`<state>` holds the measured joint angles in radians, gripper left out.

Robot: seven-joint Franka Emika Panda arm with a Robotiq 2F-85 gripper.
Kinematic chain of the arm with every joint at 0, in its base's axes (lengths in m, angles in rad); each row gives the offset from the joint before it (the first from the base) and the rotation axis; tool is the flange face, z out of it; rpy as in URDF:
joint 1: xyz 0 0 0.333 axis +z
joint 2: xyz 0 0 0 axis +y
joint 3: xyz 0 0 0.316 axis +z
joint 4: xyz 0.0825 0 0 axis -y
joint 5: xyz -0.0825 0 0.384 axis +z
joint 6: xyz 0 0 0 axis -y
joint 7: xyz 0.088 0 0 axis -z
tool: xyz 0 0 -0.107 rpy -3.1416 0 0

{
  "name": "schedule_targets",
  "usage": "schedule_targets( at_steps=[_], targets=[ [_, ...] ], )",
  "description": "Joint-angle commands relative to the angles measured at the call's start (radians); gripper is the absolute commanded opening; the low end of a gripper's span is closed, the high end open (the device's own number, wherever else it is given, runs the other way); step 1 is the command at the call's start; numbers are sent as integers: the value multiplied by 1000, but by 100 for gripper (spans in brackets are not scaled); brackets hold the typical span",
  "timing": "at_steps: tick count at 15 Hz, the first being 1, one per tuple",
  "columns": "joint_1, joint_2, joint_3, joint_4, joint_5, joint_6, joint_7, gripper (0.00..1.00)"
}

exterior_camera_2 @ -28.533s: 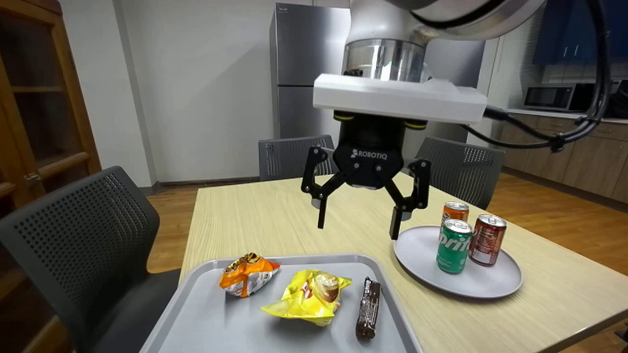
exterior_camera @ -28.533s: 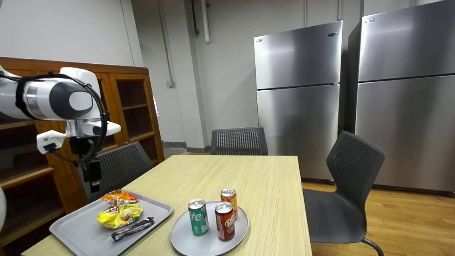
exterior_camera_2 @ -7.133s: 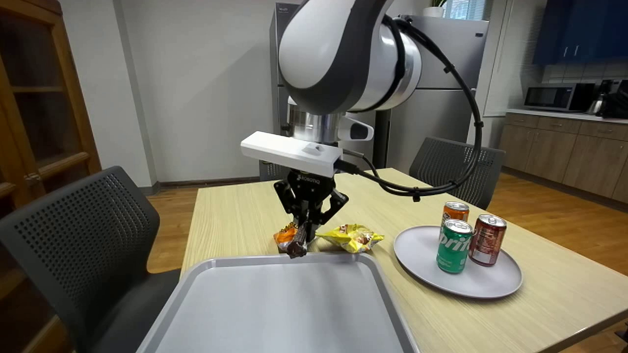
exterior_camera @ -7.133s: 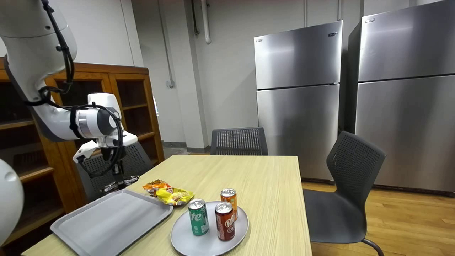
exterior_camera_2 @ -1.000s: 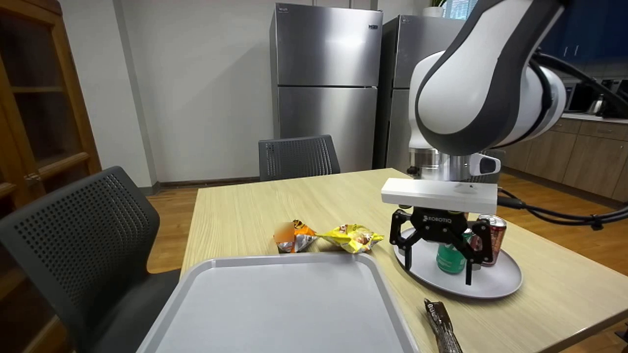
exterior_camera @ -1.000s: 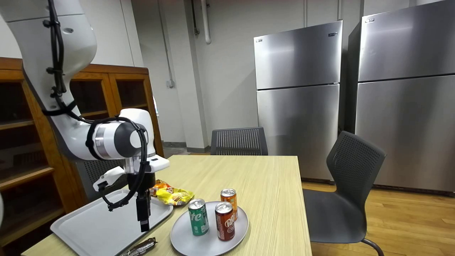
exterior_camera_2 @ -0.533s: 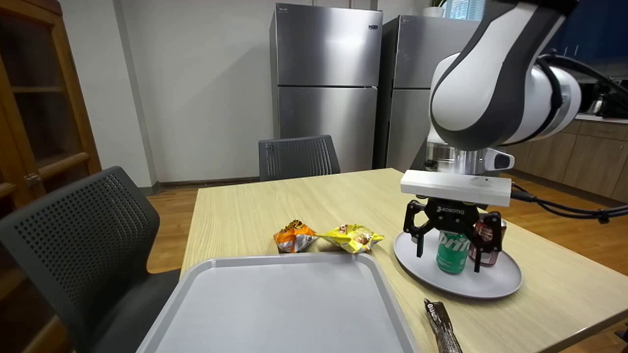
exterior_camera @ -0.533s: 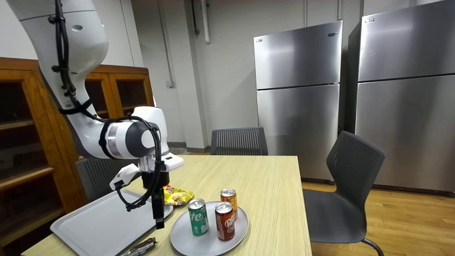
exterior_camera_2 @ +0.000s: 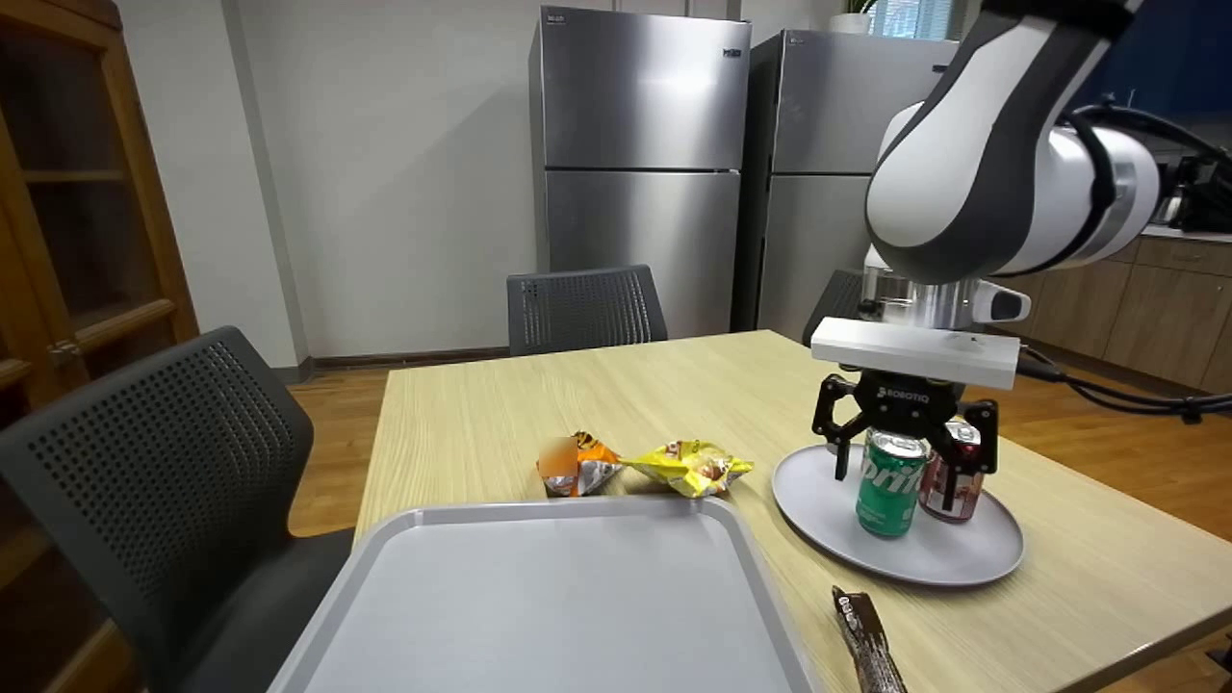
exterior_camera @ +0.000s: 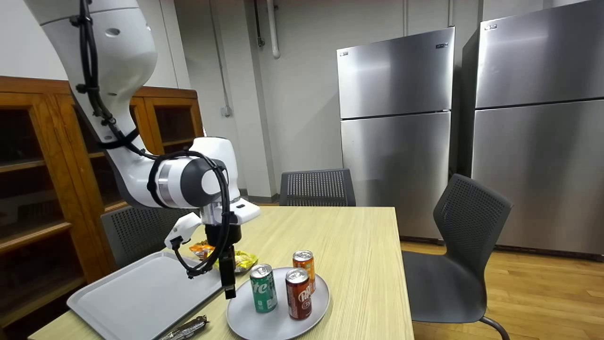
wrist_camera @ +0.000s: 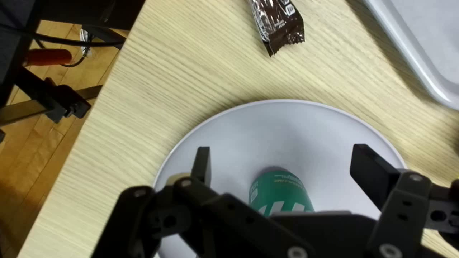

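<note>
Plainly, the gripper [exterior_camera_2: 895, 486] stood released: its jaws were spread wide apart and clasped nothing. Nearest to it was the green Sprite can [exterior_camera_2: 888, 496], which stood upright on the round gray plate [exterior_camera_2: 987, 549] in the right half of the frame; the fingers [exterior_camera_2: 842, 460] appeared on either side of it. In an exterior view the white arm [exterior_camera: 137, 182] extended down from the upper left, and the gripper appeared at the plate's left rim, with a gap between it and the green can. In the wrist view that can showed at the lower middle, between the two fingers, its upper part hidden behind the gripper.

On the same plate, the dark red Dr Pepper can [exterior_camera: 298, 293] stood just right of the green one, and the orange can [exterior_camera: 306, 264] stood behind the red, partly covered. The gray tray [exterior_camera_2: 577, 597] lay on the wooden table [exterior_camera_2: 462, 433], left of the plate in both exterior views. The brown wrapped bar [exterior_camera_2: 869, 640] lay near the tray's right edge, cut off by the bottom of the frame. Past the tray's far rim, near the middle, the orange bag [exterior_camera_2: 589, 467] and the yellow bag [exterior_camera_2: 691, 469] lay next to each other. Two steel refrigerators [exterior_camera: 396, 160] rose in the upper right, the wooden cabinet [exterior_camera: 56, 160] stood at the left, and dark gray chairs [exterior_camera: 465, 236] stood around the table.
</note>
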<state>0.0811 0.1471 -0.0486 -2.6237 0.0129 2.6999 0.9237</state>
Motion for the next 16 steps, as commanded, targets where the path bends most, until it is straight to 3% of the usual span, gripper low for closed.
schedule_targets(
  at_steps=[1, 16],
  targets=[
    [-19, 12, -9, 32, 6, 5, -37, 100],
    [-12, 128, -56, 159, 2, -3, -31, 100]
  ],
)
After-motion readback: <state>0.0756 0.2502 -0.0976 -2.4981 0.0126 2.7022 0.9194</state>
